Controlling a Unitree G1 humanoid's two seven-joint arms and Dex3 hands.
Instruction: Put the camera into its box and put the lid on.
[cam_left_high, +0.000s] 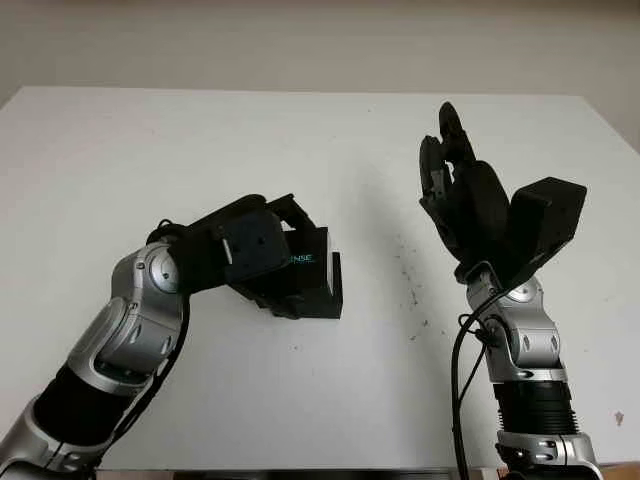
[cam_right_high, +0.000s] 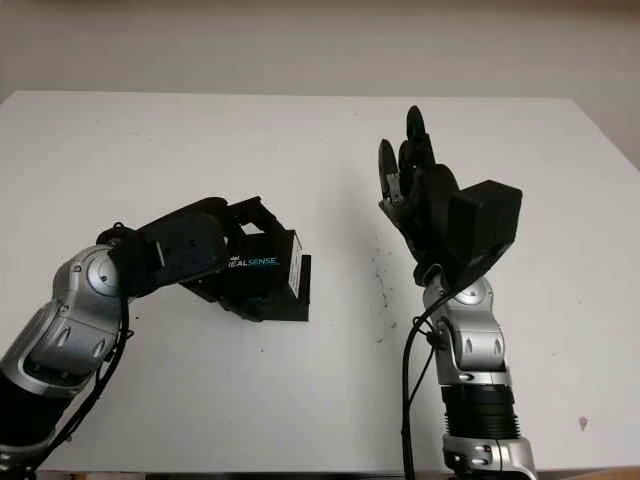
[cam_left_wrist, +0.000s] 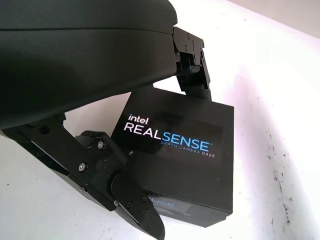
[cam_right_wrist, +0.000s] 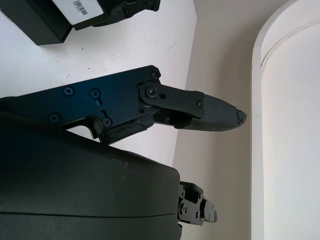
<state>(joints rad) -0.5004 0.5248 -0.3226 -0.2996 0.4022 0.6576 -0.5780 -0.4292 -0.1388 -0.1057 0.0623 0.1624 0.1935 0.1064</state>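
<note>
A black camera box (cam_left_high: 312, 272) printed "RealSense" lies on the white table (cam_left_high: 300, 130), left of centre. Its lid (cam_left_wrist: 175, 135) sits on top, and a strip of the lower part sticks out on the right side. My left hand (cam_left_high: 288, 258) is on the box, one finger (cam_left_wrist: 192, 60) at the far side and another (cam_left_wrist: 115, 195) at the near side, clasping it. The camera itself is hidden. My right hand (cam_left_high: 440, 140) is raised above the table to the right of the box, open and holding nothing.
Small dark specks (cam_left_high: 410, 290) mark the table between the box and the right arm. The right wrist view catches the labelled side of the box (cam_right_wrist: 50, 20) and a pale wall (cam_right_wrist: 220, 60) beyond the table edge.
</note>
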